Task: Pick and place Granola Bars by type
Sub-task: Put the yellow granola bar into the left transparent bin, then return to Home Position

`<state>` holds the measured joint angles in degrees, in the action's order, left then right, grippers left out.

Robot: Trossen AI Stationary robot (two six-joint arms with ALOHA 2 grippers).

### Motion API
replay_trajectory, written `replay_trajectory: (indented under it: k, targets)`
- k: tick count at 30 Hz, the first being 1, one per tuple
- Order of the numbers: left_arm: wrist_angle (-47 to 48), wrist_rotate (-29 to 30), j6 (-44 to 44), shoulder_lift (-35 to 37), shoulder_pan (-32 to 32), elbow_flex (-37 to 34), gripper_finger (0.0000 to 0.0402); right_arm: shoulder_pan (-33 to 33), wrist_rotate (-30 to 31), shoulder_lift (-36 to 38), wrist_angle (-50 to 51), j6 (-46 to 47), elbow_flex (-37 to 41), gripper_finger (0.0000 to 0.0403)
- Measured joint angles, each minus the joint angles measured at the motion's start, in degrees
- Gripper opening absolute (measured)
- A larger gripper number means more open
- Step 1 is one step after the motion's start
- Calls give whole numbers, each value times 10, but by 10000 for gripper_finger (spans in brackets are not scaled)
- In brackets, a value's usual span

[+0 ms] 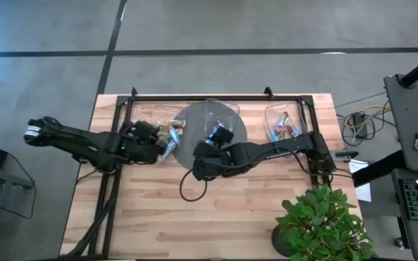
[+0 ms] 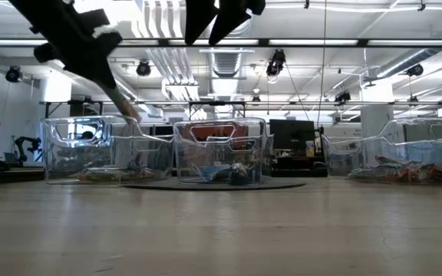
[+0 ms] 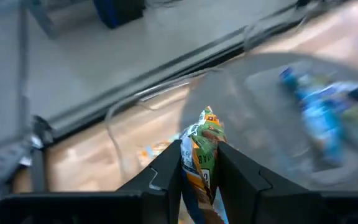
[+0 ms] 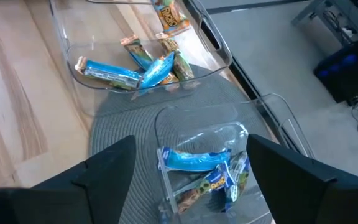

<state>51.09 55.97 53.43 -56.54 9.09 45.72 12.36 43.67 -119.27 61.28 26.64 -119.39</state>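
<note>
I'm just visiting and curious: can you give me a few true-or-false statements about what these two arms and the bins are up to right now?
1. The left gripper is shut on a granola bar. True.
2. The right gripper is holding a bar. False: it is open and empty above the middle bin.
3. The middle bin is empty. False: blue bars lie inside.
4. A potted plant stands on the table. True.
</note>
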Motion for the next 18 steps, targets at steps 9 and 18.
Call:
replay_trajectory:
  k: [9,18]
  targets:
    - [-5,-4,-88,-118,-11,8,86,0,-2,-1,1,13,3,298]
    - [29,-66,-78,-137,-8,40,163,1,-4,-1,20,34,4,298]
